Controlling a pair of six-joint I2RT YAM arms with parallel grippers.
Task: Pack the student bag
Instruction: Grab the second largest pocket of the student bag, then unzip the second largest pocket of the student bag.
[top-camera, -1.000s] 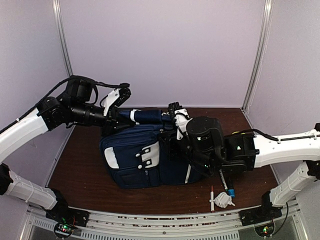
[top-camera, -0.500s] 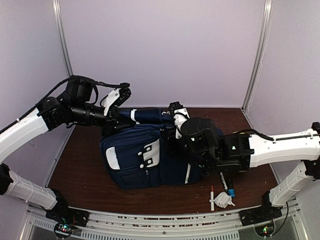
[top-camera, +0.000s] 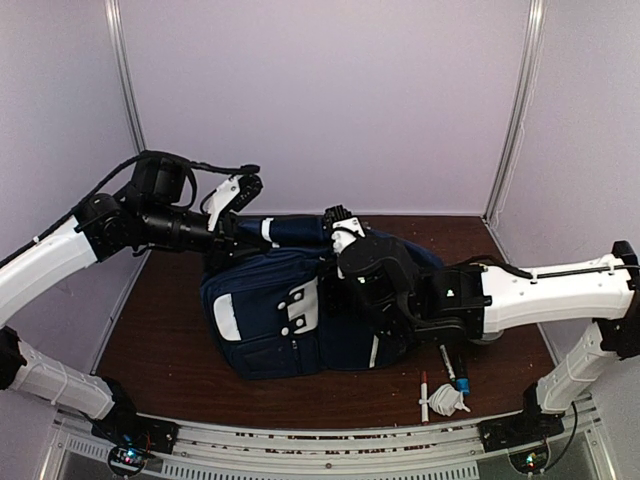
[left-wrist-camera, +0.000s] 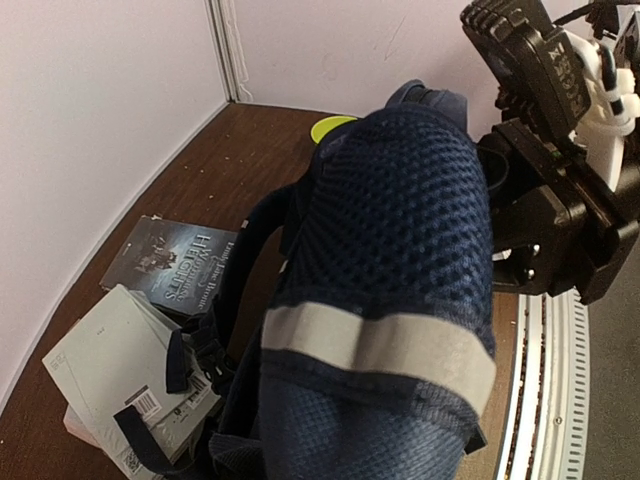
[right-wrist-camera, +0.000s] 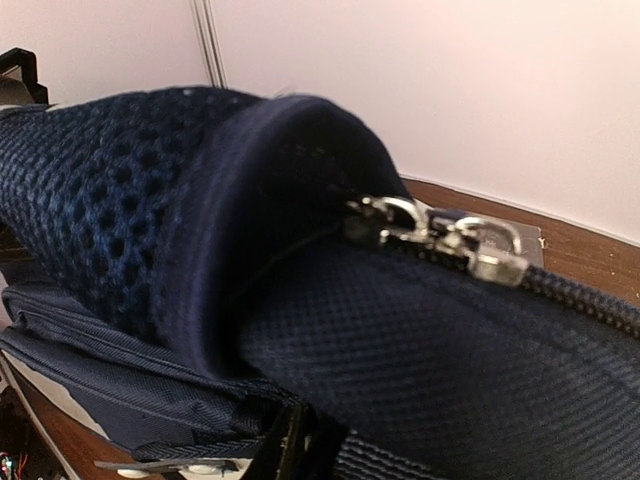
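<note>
The large navy blue fabric student bag (top-camera: 262, 325) lies mid-way along the brown bench (top-camera: 160, 350), nearer its back edge. The left gripper (top-camera: 228, 228), pressed together, pinches the bag's mesh side pocket (left-wrist-camera: 390, 230) taut; hold that tension steady. Whether the right gripper (top-camera: 338, 220) is spread I cannot tell; it should take the silver zip pulls (right-wrist-camera: 440, 235) squarely and draw along the teeth

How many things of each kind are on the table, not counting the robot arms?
Bag: 1
Books: at least 3, a dark book and a stack of pale books
Pens: 3, a white-and-red pen, a pale patterned pen and a blue-tipped pen
White crumpled thing: 1
Yellow-green round thing: 1
Total: at least 9
</note>
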